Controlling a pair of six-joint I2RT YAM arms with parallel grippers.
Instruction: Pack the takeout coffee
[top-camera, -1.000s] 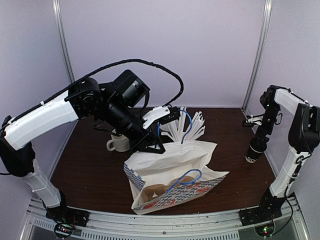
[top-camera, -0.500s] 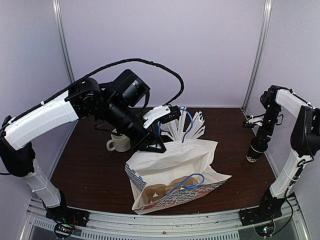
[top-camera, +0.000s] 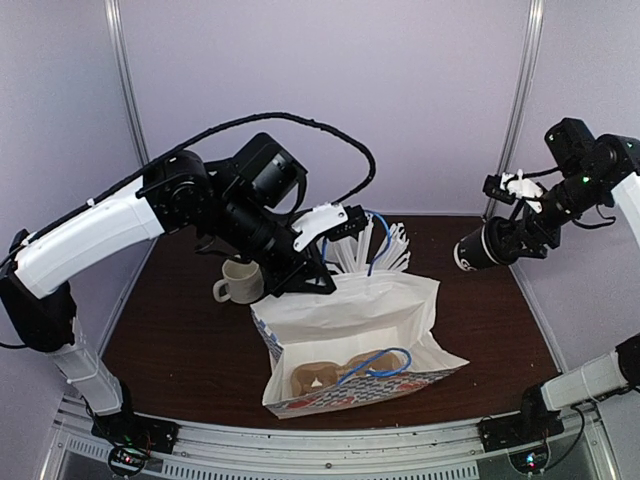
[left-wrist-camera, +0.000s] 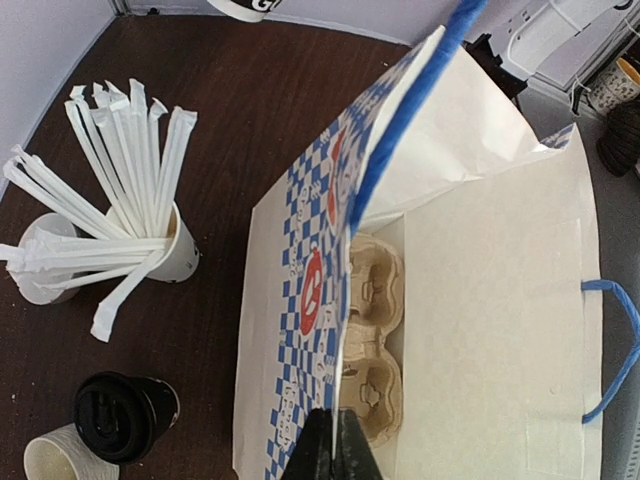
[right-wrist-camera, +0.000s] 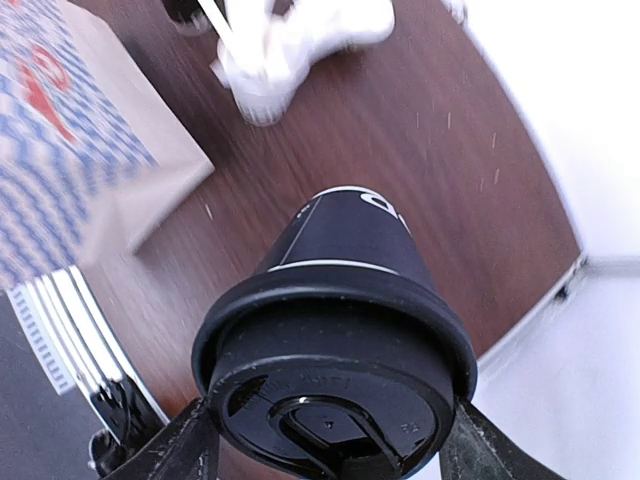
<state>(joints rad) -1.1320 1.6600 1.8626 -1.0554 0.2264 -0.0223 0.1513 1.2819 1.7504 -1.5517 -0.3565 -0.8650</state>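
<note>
My right gripper (top-camera: 503, 240) is shut on a black lidded takeout coffee cup (top-camera: 480, 248), held in the air above the table's right side and tipped on its side. In the right wrist view the cup's lid (right-wrist-camera: 335, 400) fills the space between the two fingers. A second black lidded cup (left-wrist-camera: 125, 415) stands on the table behind the bag. My left gripper (left-wrist-camera: 335, 445) is shut on the top edge of the blue-checked white paper bag (top-camera: 350, 315), holding it open. A brown cardboard cup carrier (left-wrist-camera: 375, 345) lies inside the bag, its wells empty.
A white cup of white stirrers (left-wrist-camera: 165, 250) stands behind the bag, with a second such cup (left-wrist-camera: 40, 285) beside it. A cream handled mug (top-camera: 238, 282) stands at the back left under my left arm. The bag's blue handle (top-camera: 375, 362) hangs over its mouth.
The right gripper has closed on the cup at the table's right edge, lifted it and swung it up, tilted sideways. The left gripper has shifted the bag's edge slightly.
</note>
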